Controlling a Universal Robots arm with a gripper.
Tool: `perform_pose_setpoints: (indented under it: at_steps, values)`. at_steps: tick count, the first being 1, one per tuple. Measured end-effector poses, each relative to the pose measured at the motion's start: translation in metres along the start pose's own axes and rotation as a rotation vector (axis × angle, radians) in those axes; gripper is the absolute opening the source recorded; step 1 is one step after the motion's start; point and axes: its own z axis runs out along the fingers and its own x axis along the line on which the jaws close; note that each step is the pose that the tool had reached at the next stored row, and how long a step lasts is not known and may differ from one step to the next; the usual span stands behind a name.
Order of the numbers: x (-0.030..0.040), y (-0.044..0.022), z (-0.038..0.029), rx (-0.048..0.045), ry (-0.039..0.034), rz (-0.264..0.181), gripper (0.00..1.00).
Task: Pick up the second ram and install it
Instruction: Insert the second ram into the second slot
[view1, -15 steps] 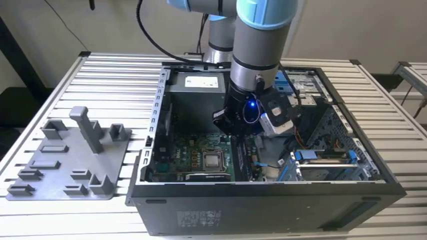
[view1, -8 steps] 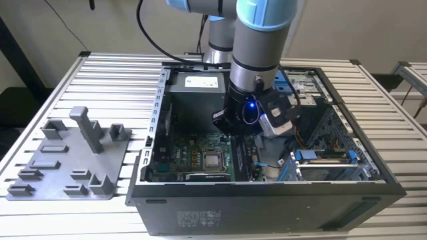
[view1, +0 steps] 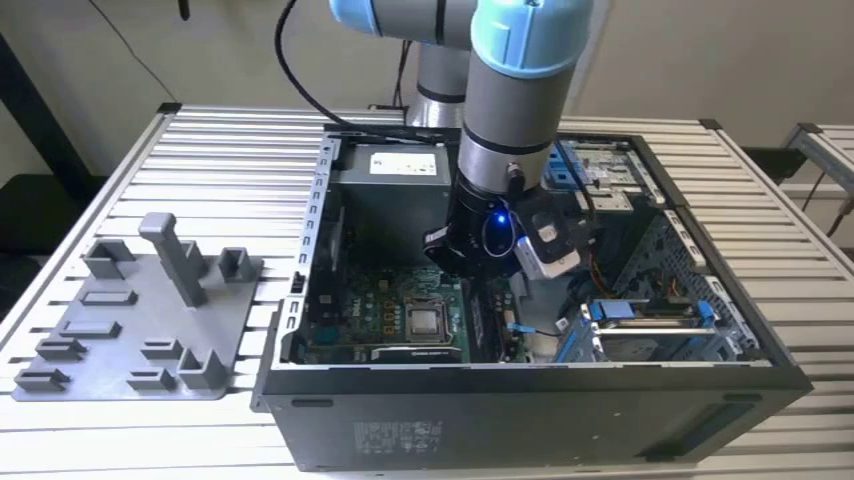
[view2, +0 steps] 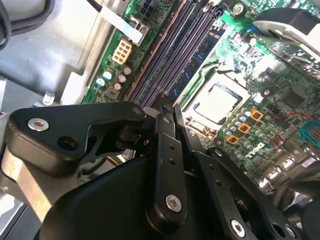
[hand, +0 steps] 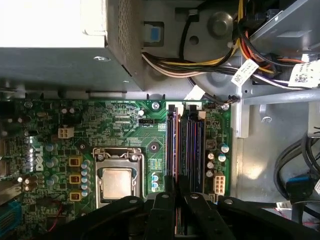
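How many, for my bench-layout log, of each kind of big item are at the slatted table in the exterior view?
Robot arm: 1
Open computer case: 1
Grey fixture tray: 1
Total: 3

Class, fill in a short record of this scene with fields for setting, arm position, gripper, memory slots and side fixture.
setting: open computer case on a slatted table
arm position: reaching down into the case over the motherboard
gripper: gripper fingers close together, just above the memory slots, beside the processor socket
side fixture: grey fixture tray at the exterior view's left
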Motion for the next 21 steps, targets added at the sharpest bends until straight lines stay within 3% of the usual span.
perform_pose_setpoints:
  at_steps: [10,21]
  values:
    - [0.0004,0.0003,0.0155,0.0004,0.0002,0.0,0.14]
    - [0.0029,0.0002,0.0154,0.0008,0.0011,0.022,0.14]
